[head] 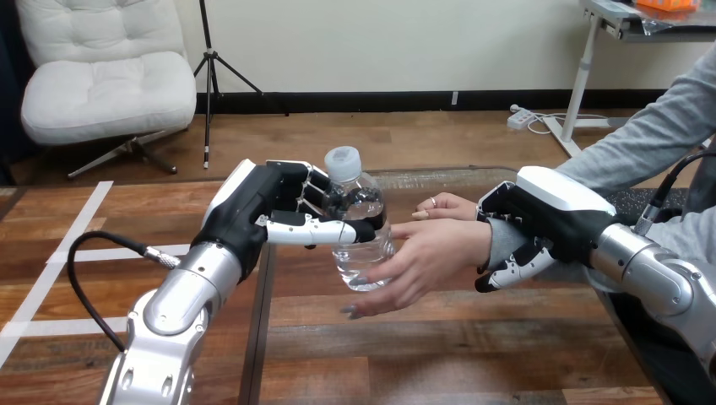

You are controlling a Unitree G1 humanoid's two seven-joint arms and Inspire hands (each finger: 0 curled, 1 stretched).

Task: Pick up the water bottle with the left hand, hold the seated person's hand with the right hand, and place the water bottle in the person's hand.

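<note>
My left hand (268, 211) is curled round a clear water bottle (359, 211) with a white cap, holding it upright above the table near the view's middle. The person's hand (422, 257) reaches in from the right, palm toward the bottle, its fingers touching the bottle's lower part. My right hand (540, 221) is wrapped over the person's wrist, with fingers curled under the grey sleeve. A second hand of the person (443, 205) rests behind, just right of the bottle.
The wooden table (422, 354) stretches across the lower view, with a seam running down at the left of centre. The person's grey-sleeved arms (650, 139) come in from the right side.
</note>
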